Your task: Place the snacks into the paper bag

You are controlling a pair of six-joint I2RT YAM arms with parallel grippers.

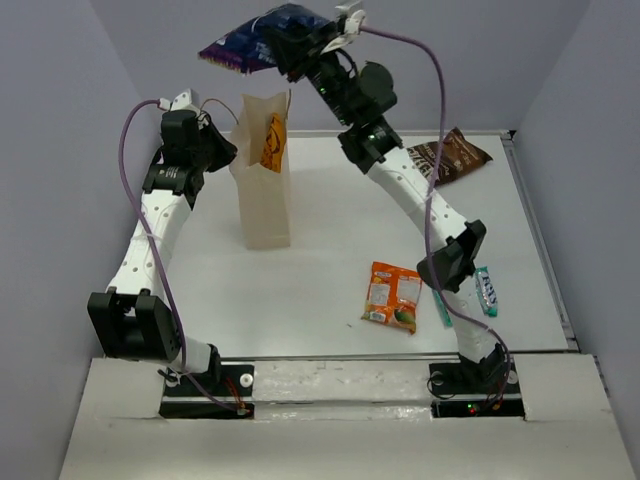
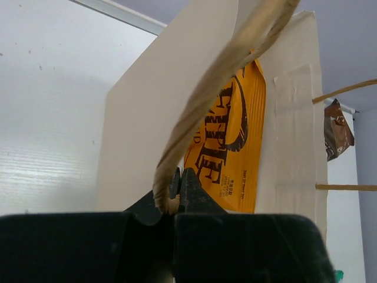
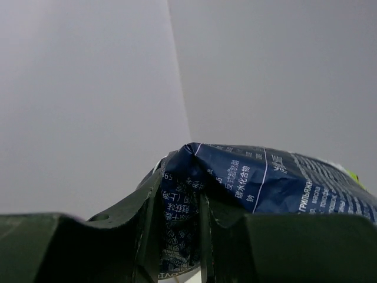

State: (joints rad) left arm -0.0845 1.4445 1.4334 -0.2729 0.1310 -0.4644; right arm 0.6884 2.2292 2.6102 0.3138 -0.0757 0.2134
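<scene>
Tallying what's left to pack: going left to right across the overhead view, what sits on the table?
Left to right: paper bag, small orange packet, small teal-green packet; the brown bag farther back spans both packets, so I leave it unplaced.

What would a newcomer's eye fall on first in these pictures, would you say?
Probably the dark blue bag, clamped in the right gripper and held high in the air at the far side. Next, the upright paper bag on the left of the table, its cord handle pinched by the left gripper, with the orange-yellow chip bag inside.
</scene>
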